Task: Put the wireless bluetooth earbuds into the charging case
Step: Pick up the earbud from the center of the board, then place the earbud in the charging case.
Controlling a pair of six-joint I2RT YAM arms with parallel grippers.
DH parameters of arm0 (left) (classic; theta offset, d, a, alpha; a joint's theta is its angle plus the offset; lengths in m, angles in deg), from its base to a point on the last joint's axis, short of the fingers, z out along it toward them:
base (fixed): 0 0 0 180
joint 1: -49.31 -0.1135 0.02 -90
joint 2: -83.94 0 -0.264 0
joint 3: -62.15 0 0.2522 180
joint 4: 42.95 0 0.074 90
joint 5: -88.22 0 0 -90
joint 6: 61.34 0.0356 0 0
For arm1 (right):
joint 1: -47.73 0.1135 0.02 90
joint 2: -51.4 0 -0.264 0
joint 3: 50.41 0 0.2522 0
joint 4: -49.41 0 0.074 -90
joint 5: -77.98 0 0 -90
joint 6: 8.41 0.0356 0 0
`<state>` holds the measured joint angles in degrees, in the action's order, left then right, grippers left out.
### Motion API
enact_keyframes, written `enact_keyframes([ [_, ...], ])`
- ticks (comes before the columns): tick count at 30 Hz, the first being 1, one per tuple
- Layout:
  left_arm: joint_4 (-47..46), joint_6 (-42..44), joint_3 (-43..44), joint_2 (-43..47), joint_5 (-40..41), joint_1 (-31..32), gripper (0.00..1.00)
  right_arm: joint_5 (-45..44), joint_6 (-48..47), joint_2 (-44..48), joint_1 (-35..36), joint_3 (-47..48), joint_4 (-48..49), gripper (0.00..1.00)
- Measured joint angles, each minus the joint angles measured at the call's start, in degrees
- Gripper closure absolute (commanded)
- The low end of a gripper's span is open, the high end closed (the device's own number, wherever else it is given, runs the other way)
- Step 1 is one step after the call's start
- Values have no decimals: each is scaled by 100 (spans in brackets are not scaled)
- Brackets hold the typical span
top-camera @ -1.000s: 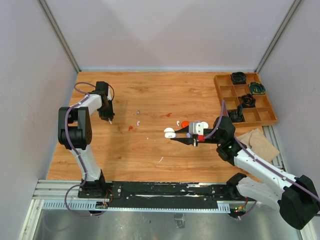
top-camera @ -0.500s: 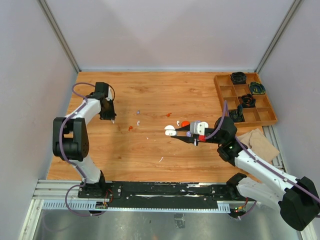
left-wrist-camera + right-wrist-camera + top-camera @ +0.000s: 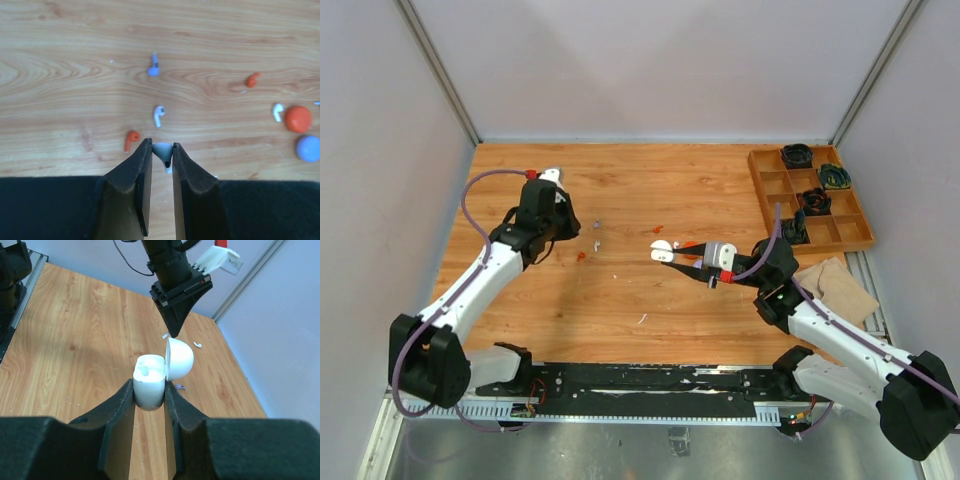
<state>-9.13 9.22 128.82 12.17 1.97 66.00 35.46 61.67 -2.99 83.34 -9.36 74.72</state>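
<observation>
Left gripper [image 3: 161, 146] pinches a white earbud [image 3: 163, 151] at its very tips; right gripper [image 3: 149, 388] clamps the open case [image 3: 149, 374], at 3 o'clock from it in the top view. So shallow a hold could let the earbud twist or drop in transit

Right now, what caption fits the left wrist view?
Left gripper shut on a white earbud, loose earbuds on the wooden table.

The left arm [image 3: 480, 282] stretches far and to the right, and the left gripper [image 3: 161, 146] slants down, pinched on a white earbud [image 3: 163, 152]. The right arm [image 3: 832, 326] reaches left, and the right gripper [image 3: 150, 391] clamps the open charging case [image 3: 150, 379].
</observation>
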Motion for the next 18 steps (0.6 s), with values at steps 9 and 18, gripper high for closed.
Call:
enact_keyframes([
  [9, -704, -273, -144, 957, 498, 1008, 81, -304, 90, -313, 2, -7, 588, 99],
  [18, -1460, -348, -455, 1600, 981, 2081, 84, -658, 595, -748, 4, -114, 1550, 99],
])
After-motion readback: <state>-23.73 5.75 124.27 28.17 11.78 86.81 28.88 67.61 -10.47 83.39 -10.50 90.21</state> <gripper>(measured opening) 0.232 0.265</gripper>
